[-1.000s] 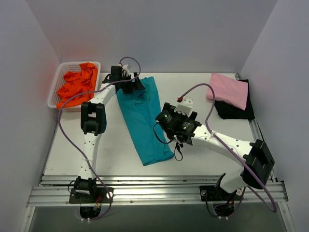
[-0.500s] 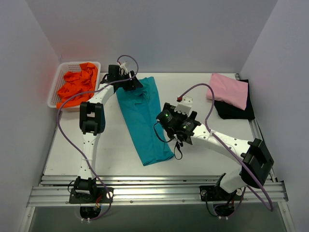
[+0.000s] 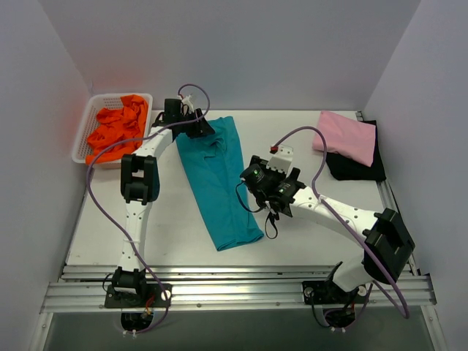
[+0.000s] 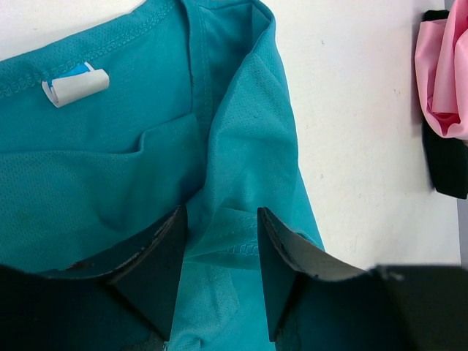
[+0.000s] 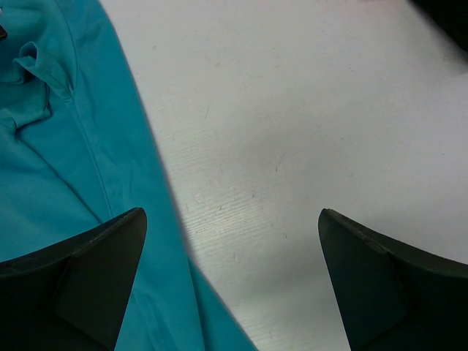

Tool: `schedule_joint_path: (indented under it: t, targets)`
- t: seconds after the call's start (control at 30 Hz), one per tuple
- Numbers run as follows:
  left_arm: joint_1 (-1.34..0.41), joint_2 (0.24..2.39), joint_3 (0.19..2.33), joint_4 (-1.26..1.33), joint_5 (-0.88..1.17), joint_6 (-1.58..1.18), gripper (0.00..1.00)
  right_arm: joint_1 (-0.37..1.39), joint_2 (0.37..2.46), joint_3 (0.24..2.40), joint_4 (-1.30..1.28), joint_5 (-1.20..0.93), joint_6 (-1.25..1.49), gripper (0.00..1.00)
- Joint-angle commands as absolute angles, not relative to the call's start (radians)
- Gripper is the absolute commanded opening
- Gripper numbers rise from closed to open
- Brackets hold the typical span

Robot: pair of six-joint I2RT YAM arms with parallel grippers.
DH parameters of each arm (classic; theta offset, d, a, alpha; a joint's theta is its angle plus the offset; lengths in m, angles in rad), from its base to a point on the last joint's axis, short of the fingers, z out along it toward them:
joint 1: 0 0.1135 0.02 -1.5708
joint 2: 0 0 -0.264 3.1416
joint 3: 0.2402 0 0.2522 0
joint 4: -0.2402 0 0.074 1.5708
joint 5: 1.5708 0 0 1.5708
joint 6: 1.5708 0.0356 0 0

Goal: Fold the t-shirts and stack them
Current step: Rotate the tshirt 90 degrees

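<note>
The teal shirt (image 3: 218,183) lies folded into a long strip down the middle of the white table (image 3: 168,234), collar toward the far edge. Its mesh-knit cloth shows stitched hems and a small white label (image 4: 75,84). The left gripper (image 4: 221,219) straddles a raised fold near the collar, its fingers partly drawn in; whether they pinch the cloth I cannot tell. The right gripper (image 5: 230,219) is spread wide over bare table at the strip's right edge. A pink shirt (image 3: 346,136) rests on a black shirt (image 3: 358,167) at the far right corner. Crumpled orange shirts (image 3: 117,128) fill a white mesh basket (image 3: 82,135) at the far left corner.
</note>
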State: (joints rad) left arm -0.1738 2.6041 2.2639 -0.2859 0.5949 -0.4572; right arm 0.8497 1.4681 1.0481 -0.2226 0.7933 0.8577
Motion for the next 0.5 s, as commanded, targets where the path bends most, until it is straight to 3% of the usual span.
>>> schedule_joint_path:
  t: [0.0, 0.2, 0.23, 0.47]
  targets:
    - [-0.17, 2.632, 2.319, -0.305, 0.586, -0.428, 0.48, 0.831, 1.45, 1.026, -0.213, 0.793, 0.845, 1.0]
    - [-0.175, 2.675, 2.376, -0.354, 0.558, -0.428, 0.13, 0.812, 1.436, 1.006, -0.195, 0.772, 0.838, 0.99]
    - [-0.175, 2.686, 2.388, -0.373, 0.554, -0.426, 0.03, 0.808, 1.436, 1.005, -0.193, 0.769, 0.838, 0.99]
    - [-0.175, 2.591, 2.379, -0.373, 0.519, -0.422, 0.02, 0.799, 1.44, 0.994, -0.178, 0.753, 0.833, 0.99]
